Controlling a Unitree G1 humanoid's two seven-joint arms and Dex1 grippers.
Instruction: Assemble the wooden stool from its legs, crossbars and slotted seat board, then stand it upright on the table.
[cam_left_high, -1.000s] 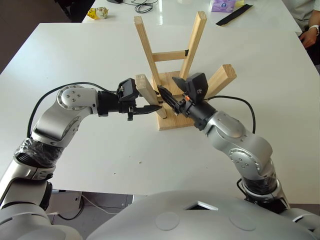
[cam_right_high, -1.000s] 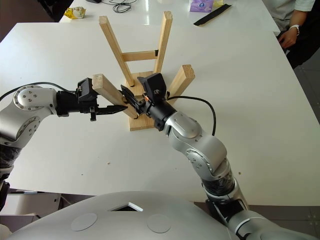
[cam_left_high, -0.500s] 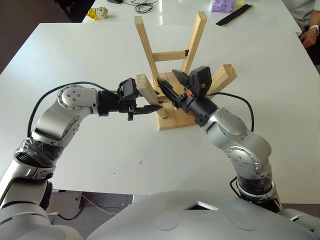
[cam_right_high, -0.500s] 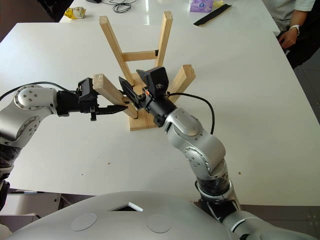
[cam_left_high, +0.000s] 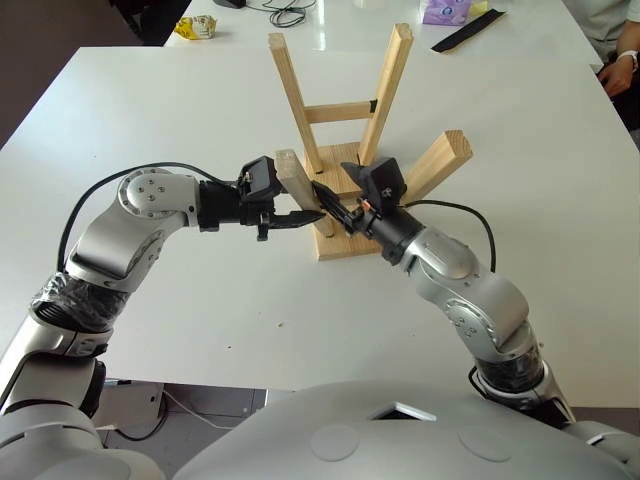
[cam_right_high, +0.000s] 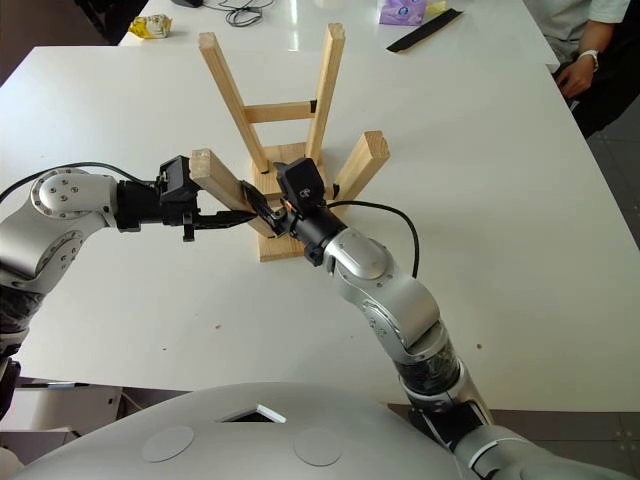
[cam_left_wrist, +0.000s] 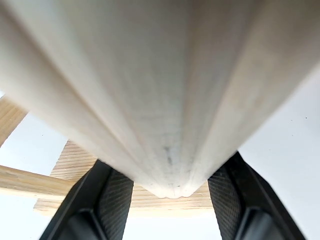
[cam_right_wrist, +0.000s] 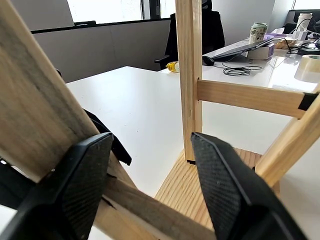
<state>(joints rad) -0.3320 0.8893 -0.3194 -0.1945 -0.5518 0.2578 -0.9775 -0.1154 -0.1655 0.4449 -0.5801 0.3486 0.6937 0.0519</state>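
While left jaws clamp the tilted leg (cam_left_high: 290, 172), let the open right jaws close squarely on its crossbar (cam_right_wrist: 150, 212).

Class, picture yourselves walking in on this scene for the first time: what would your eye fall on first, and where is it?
An upside-down wooden stool stands mid-table, seat board flat on the tabletop and legs splaying upward. The left gripper is clamped on its near-left leg, reaching in from the left. The right gripper hangs open close beside that leg's base.
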